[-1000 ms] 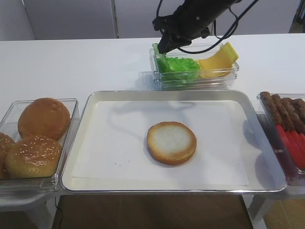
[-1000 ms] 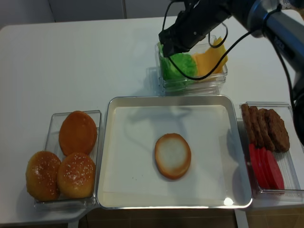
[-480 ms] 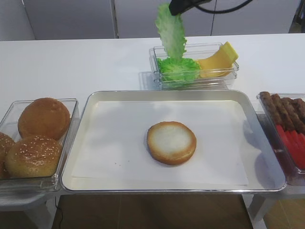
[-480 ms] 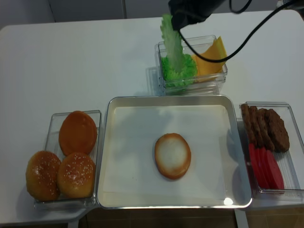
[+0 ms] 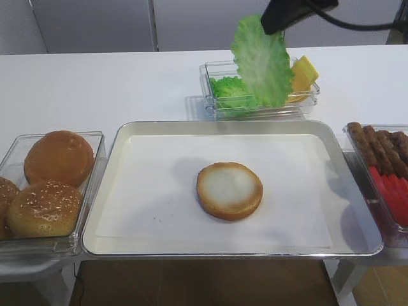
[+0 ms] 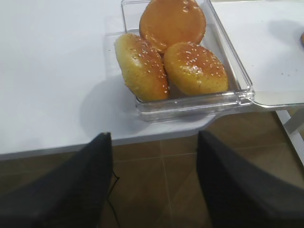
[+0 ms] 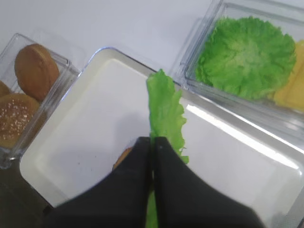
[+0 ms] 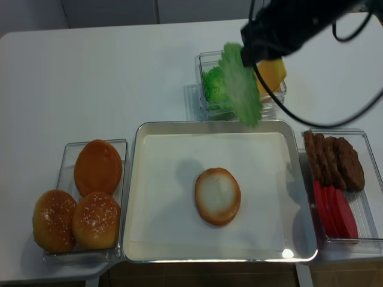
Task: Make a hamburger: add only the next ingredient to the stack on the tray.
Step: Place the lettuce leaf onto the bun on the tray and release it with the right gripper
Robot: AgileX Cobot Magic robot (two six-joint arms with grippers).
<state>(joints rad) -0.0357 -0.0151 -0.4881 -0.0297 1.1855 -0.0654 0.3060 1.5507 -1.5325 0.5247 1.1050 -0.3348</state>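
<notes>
A bright green ruffled lettuce leaf (image 5: 261,58) (image 8: 240,84) (image 7: 165,110) hangs in the air from my right gripper (image 7: 153,141) (image 5: 271,27), which is shut on its top edge. The leaf dangles over the far edge of the silver tray (image 5: 127,137) (image 8: 139,179), in front of the lettuce tub. The stack is a single flat bun bottom (image 5: 229,190) (image 8: 218,196) with a pale face, lying mid-tray; only a sliver of it (image 7: 122,157) peeks past the right fingers. My left gripper (image 6: 154,142) hangs open over the floor, off the table's front edge, empty.
A clear tub (image 5: 213,105) behind the tray holds more lettuce (image 5: 227,89) and yellow cheese (image 5: 305,73). Sesame buns (image 5: 44,207) (image 6: 194,66) fill a tub left of the tray. Brown patties (image 5: 379,146) and red tomato slices (image 5: 392,194) sit in a tub on the right.
My right gripper lifted the lettuce leaf out of the tub and carried it rightward and toward the tray. The bun bottom has not moved.
</notes>
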